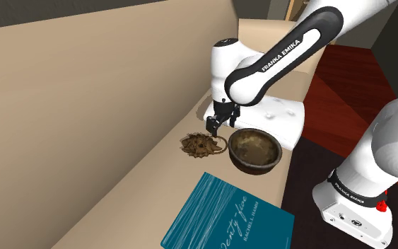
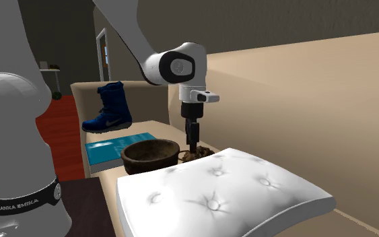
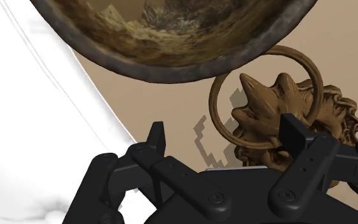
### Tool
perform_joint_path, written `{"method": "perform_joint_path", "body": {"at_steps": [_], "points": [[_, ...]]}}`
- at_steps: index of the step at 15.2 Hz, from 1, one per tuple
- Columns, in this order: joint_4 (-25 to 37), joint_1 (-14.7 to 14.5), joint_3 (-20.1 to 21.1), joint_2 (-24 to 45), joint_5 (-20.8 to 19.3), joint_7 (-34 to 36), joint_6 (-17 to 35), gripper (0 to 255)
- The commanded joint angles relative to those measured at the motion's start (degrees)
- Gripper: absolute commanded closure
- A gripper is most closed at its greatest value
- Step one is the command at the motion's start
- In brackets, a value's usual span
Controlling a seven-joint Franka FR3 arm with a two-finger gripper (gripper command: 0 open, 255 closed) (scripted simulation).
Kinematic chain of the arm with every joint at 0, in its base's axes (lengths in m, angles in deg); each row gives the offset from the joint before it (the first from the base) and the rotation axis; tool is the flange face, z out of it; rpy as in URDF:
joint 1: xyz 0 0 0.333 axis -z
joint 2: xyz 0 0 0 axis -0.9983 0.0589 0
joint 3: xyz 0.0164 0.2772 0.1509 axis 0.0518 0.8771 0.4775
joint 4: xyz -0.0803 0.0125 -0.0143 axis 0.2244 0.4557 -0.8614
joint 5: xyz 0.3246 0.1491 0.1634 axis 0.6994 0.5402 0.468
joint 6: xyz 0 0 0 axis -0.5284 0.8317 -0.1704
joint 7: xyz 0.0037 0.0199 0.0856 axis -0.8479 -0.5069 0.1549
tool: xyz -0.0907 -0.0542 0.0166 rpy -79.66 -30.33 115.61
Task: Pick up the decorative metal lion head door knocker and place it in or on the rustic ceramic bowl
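Start at the shoulder view's left. The brown lion knocker (image 1: 200, 145) lies flat on the beige seat (image 1: 119, 191). Its long way runs left to right, with the ring pointing at the bowl. Your gripper (image 1: 213, 129) hangs just above it. The fingers (image 3: 295, 130) are wide apart and hold nothing. The lion's face sits closer to one finger than to the middle, so you may need a small shift first. Next comes the dark bowl (image 1: 257, 167), just beside the ring, so the carry looks short. The white cushion (image 1: 282, 113) crowds the bowl's far side. Above, the way is open.
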Motion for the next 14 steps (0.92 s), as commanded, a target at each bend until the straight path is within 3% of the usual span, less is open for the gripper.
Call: {"method": "perform_joint_path", "body": {"at_steps": [1, 5, 13, 14], "points": [[-0.41, 0.06, 0.00, 1.34, -0.49, 0.38, 1.72, 0], [-1.22, 0.23, -0.16, 4.51, -1.97, 1.43, 5.57, 0], [-1.22, 0.22, -0.17, 4.50, -1.96, 1.42, 5.56, 0], [-1.22, 0.22, -0.17, 4.50, -1.96, 1.42, 5.56, 255]]}}
